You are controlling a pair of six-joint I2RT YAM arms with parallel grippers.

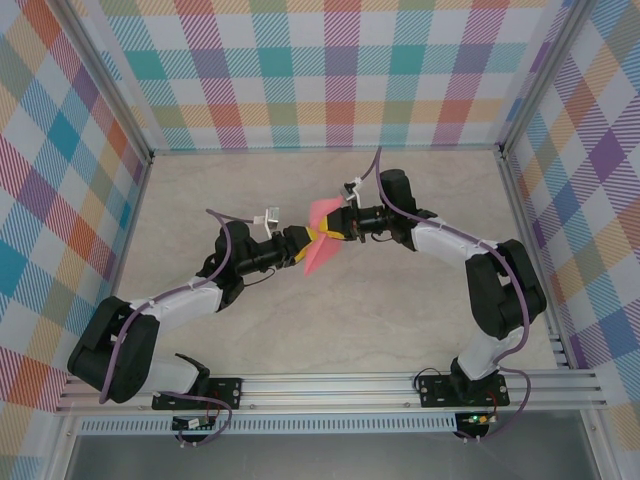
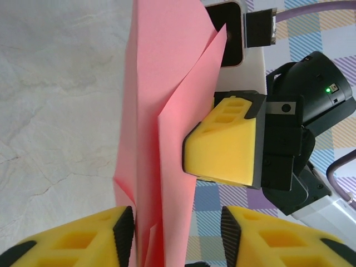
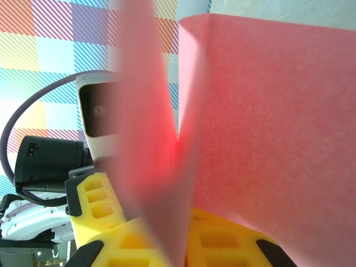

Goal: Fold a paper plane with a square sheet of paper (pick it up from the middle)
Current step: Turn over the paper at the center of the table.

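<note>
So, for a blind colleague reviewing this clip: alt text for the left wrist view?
Folded pink paper fills mid-frame, pinched from the right by the right gripper; the left gripper straddles its lower end, jaws open, pale marbled table behind.

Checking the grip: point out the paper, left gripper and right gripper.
paper (image 2: pixel 161 83), left wrist view, flat face.
left gripper (image 2: pixel 177 231), left wrist view, between fingertips.
right gripper (image 1: pixel 328 233), top view, between fingertips.

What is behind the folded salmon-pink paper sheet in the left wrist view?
Behind the folded salmon-pink paper sheet, the right gripper's white wrist camera sticks out. The rest behind the sheet is covered.
</note>
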